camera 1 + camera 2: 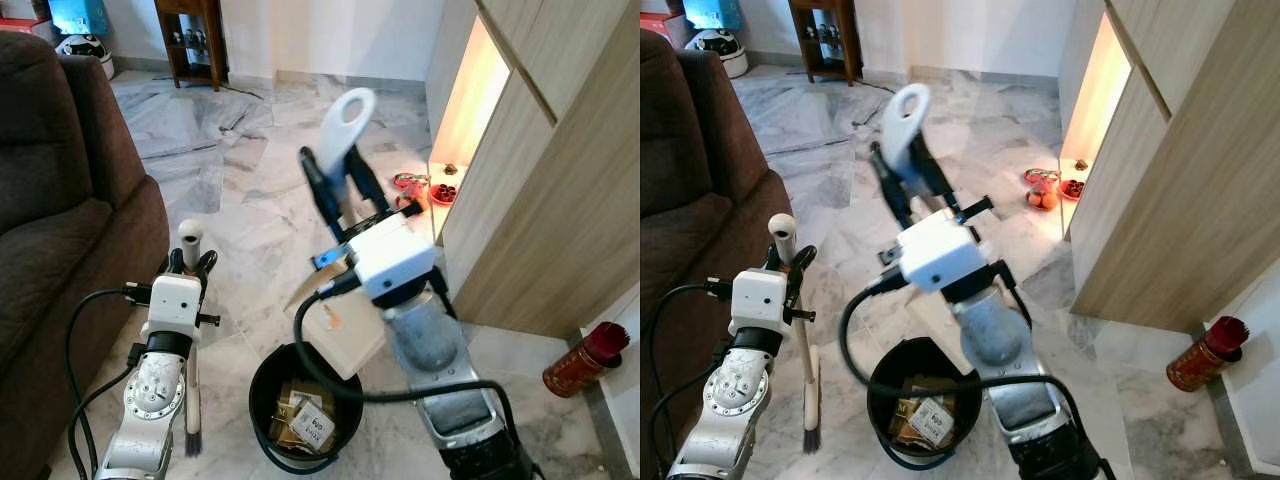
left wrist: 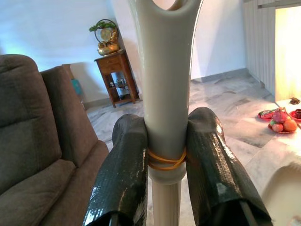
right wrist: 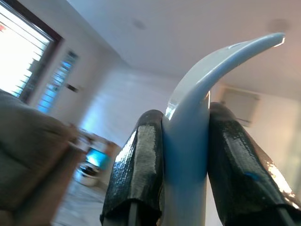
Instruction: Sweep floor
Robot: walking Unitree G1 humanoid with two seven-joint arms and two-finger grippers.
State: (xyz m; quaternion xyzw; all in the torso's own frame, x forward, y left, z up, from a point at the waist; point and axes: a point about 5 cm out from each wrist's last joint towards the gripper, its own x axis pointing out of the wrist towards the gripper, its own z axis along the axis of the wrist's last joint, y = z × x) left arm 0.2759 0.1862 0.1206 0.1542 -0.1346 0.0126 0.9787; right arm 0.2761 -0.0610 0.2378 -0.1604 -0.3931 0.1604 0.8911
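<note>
The floor [image 1: 250,170] is pale grey-veined marble in large polished tiles, running to the far wall. A dark brown fabric sofa [image 1: 60,200] fills the left side, its arm rising near the far left. By the far wall stands a small dark wooden side table [image 1: 190,40] with open shelves; the left wrist view shows a golden ornament with a plant [image 2: 106,38] on top of it. The far wall [image 1: 330,35] is plain white with a low skirting. On the right, light wood-panelled cabinets [image 1: 560,180] run toward the near side, with a warmly lit recess [image 1: 470,110] at floor level. Red offerings on small plates [image 1: 425,187] sit before the recess. A red cylindrical canister [image 1: 585,360] stands near right.
</note>
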